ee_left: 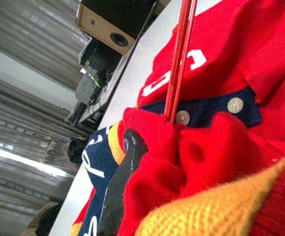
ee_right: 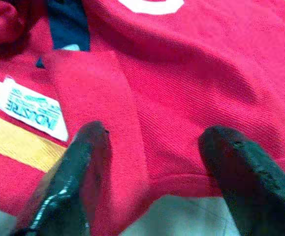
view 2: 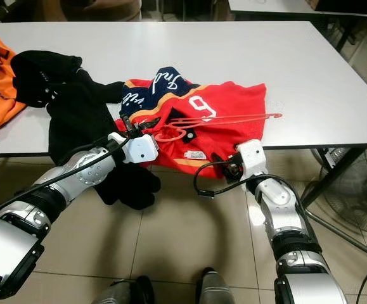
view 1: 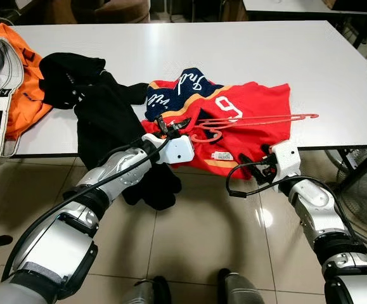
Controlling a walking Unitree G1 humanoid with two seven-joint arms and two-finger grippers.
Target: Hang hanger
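A: Status on the hang job?

B: Dressing stage, by my read. The red hanger (view 1: 253,120) lies across the red jersey (view 1: 259,107) near the front edge of the white tabletop (view 1: 234,50). Hook end points at the left end effector (view 1: 165,126). The jersey hem droops over that edge.

A: Left end effector?

B: At the jersey's collar, beside the hook. In its wrist view, red fabric is bunched against one black finger (ee_left: 120,182), and the hanger's rods run into the collar opening by a button (ee_left: 182,117). Looks like it's pinching cloth; I can't confirm full closure.

A: Right?

B: The right end effector (ee_right: 152,167) is spread, fingers either side of the hem fold, not gripping. It sits just off the tabletop edge, below the jersey's label (ee_right: 26,109).

A: Next move?

B: Judgement: feed the hanger arm into the shoulder while the left one holds the collar open, and the right one tensions the hem. Needs a fine pinch on one cloth layer.

A: Clearance?

B: Far half of the tabletop is bare in the middle and on the right. On the left, a black garment (view 1: 101,114) touches the jersey and hangs over the edge by the left forearm, so there's snag risk. The orange clothes (view 1: 25,82) are well apart. A fan (view 2: 354,183) stands on the floor to the right, under the tabletop.
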